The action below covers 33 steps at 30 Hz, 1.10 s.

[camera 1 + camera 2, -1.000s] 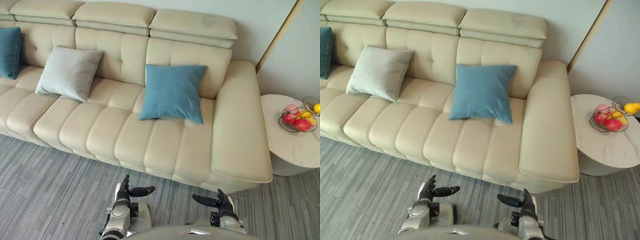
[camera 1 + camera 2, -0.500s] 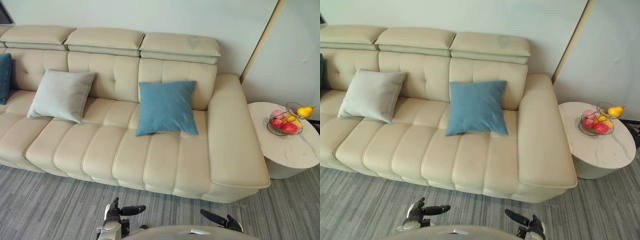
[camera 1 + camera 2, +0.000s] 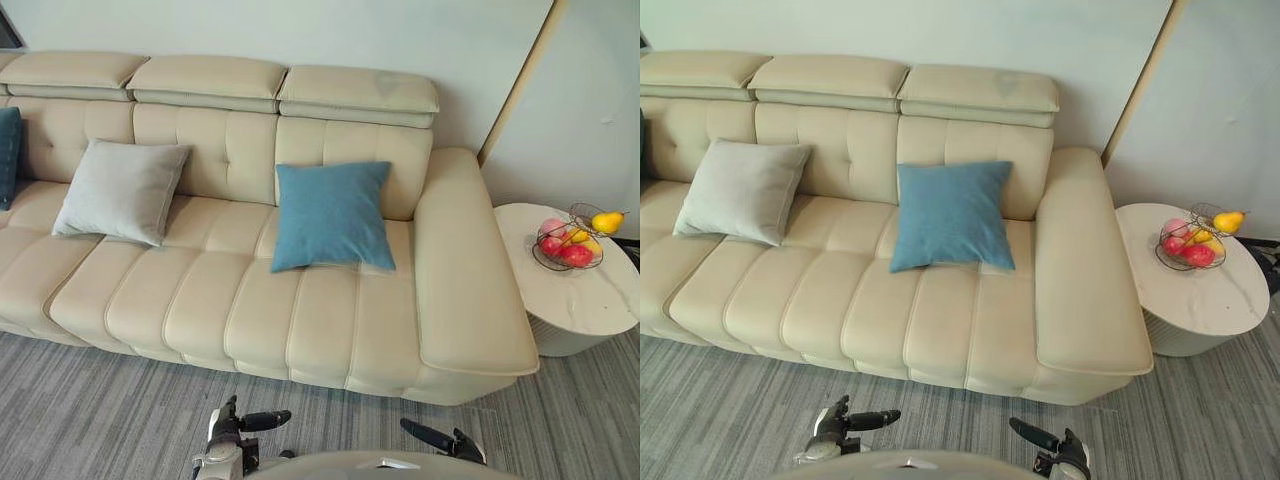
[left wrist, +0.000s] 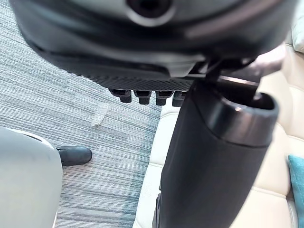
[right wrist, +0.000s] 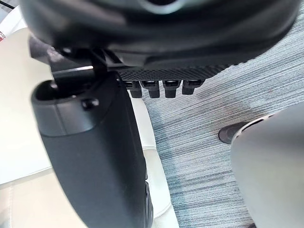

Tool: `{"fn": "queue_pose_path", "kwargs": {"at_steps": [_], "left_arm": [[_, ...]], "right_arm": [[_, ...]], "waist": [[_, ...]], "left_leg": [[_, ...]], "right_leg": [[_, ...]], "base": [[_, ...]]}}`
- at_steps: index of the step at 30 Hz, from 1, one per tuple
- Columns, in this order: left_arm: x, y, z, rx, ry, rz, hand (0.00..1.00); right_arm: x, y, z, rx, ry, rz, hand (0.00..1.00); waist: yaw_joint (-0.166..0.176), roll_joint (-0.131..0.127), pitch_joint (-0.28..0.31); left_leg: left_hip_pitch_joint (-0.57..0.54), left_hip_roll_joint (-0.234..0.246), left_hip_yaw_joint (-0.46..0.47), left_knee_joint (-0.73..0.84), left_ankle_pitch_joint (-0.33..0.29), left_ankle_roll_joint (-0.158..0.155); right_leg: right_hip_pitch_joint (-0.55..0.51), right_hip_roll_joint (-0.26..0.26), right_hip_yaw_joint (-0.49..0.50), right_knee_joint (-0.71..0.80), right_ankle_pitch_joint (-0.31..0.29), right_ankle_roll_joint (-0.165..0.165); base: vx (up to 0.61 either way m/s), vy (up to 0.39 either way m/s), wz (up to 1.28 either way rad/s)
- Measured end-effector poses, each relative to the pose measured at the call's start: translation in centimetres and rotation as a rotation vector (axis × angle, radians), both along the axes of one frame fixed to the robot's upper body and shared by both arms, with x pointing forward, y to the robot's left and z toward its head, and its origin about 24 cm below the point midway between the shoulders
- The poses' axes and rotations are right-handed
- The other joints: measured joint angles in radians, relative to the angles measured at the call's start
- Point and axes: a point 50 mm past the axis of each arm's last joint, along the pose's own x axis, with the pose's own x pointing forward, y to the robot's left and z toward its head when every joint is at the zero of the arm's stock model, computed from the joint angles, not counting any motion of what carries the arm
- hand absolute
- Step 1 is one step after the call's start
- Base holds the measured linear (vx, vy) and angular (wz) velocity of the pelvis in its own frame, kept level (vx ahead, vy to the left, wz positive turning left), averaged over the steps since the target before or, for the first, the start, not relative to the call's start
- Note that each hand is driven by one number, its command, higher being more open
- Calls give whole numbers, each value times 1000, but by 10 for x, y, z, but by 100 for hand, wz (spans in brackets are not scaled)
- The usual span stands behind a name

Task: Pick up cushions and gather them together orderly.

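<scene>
On the beige sofa (image 3: 300,300), a blue cushion (image 3: 332,215) leans against the backrest near the right armrest. A grey cushion (image 3: 120,192) stands well apart to its left, and a dark teal cushion (image 3: 8,155) sits at the far left edge. Low over the grey carpet (image 3: 90,400), the left hand (image 3: 228,432) and right hand (image 3: 460,446) hang empty, fingers relaxed and thumbs pointing inward. A fruit basket (image 3: 570,243) rests on the round table (image 3: 590,300).

Your two head views look steeply down onto the sofa (image 3: 300,300) and share nearly all of it. Your wrist views sit very close behind the left hand (image 4: 213,156) and the right hand (image 5: 95,156), facing carpet (image 4: 57,95) and sofa edge.
</scene>
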Motion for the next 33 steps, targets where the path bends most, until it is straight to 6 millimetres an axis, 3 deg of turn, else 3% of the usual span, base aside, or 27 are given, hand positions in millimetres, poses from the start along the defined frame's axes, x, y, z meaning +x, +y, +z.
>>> {"fn": "queue_pose_path", "kwargs": {"at_steps": [6, 11, 14, 16, 18, 19, 20, 22, 23, 24, 25, 26, 28, 29, 30, 31, 33], "left_arm": [[1, -6, -1, -35, -8, 33, 100], [-1, -8, -2, -54, -1, 72, 100], [-1, -5, -1, -56, -3, 87, 100], [0, -3, -1, -54, -8, 111, 100], [1, -7, -1, -64, -9, 112, 100], [2, -11, -1, -74, -11, 110, 100], [3, -11, -1, -73, -13, 110, 100], [6, -7, 0, -64, -19, 108, 100], [6, -7, 0, -63, -19, 107, 100], [8, -5, 1, -55, -23, 96, 100], [11, -3, 2, -39, -26, 64, 100], [13, -4, 2, -37, -29, 48, 100], [14, -7, 3, -36, -31, 18, 100], [10, -7, 2, -36, -21, 20, 100], [8, -7, 1, -37, -14, 20, 100], [7, -8, 0, -31, -5, -11, 100], [9, -13, 0, -41, -1, -45, 100]], "right_arm": [[8, 2, 3, -20, -25, 73, 100], [11, 5, 5, -22, -41, 99, 100], [14, 8, 5, -17, -52, 96, 100], [14, 8, 6, -19, -52, 98, 100], [16, 3, 7, -33, -55, 103, 100], [20, 3, 8, -39, -63, 125, 100], [21, 3, 8, -41, -65, 139, 100], [31, 7, 11, -46, -95, 185, 100], [32, 7, 11, -46, -96, 186, 100], [40, 9, 13, -46, -114, 192, 100], [44, 11, 14, -41, -126, 192, 100], [41, 9, 14, -46, -119, 186, 100], [38, 5, 13, -57, -110, 171, 100], [37, 4, 13, -61, -105, 177, 100], [38, 3, 13, -62, -106, 182, 100], [43, -1, 15, -79, -120, 188, 100], [46, -9, 16, -103, -111, 208, 100]], "waist": [[-1, 13, 12], [-2, 18, 11], [2, 10, 17], [-1, 5, 19], [-2, 18, 21], [-7, 36, 23], [-7, 35, 23], [-4, 23, 32], [-4, 23, 32], [0, 20, 42], [-4, 10, 56], [-9, 12, 60], [-11, 22, 59], [-12, 24, 60], [-15, 28, 60], [-30, 36, 64], [-34, 55, 67]], "left_leg": [[21, 18, 80, -1, -4, -5], [54, 67, 203, 2, -22, -35], [35, 94, 248, 91, -70, -53], [-18, 109, 147, 208, -118, -9], [-36, 122, 123, 251, -155, -19], [-31, 139, 157, 268, -197, -31], [-30, 141, 170, 271, -202, -32], [-15, 152, 293, 276, -214, -32], [-15, 153, 296, 276, -214, -32], [-7, 167, 369, 276, -216, -35], [6, 163, 439, 278, -218, -38], [19, 163, 474, 275, -218, -39], [56, 170, 540, 261, -214, -46], [79, 170, 576, 245, -207, -59], [87, 174, 585, 238, -202, -66], [92, 177, 584, 216, -184, -82], [89, 190, 570, 209, -163, -80]], "right_leg": [[-21, 11, 57, 11, 6, 11], [-58, 58, 165, 24, 12, 15], [-101, 92, 249, 57, 14, 8], [-144, 107, 323, 88, 15, 5], [-170, 125, 363, 104, 18, 5], [-203, 153, 400, 129, 23, 12], [-213, 157, 411, 138, 25, 16], [-286, 188, 424, 180, 73, 33], [-287, 188, 423, 180, 74, 33], [-317, 189, 358, 168, 103, 15], [-350, 132, 141, 190, 66, -45], [-358, 84, 1, 220, 45, -76], [-344, -15, -272, 273, 17, -110], [-331, -56, -386, 290, 11, -102], [-330, -58, -408, 290, 9, -99], [-337, -23, -409, 280, 9, -102], [-347, 17, -363, 257, 12, -110]], "base": [[-82, -10, -36], [-53, -42, -63], [18, -95, -93], [73, -128, -101], [42, -21, -97], [9, 38, -87], [-25, 67, -125], [-59, 43, -128], [-69, 0, -139], [-84, -19, -143], [-75, -10, -166], [-51, 18, -114], [27, 28, -88], [69, -7, -90], [90, -64, -85], [98, -136, -56], [72, -161, -75]]}}
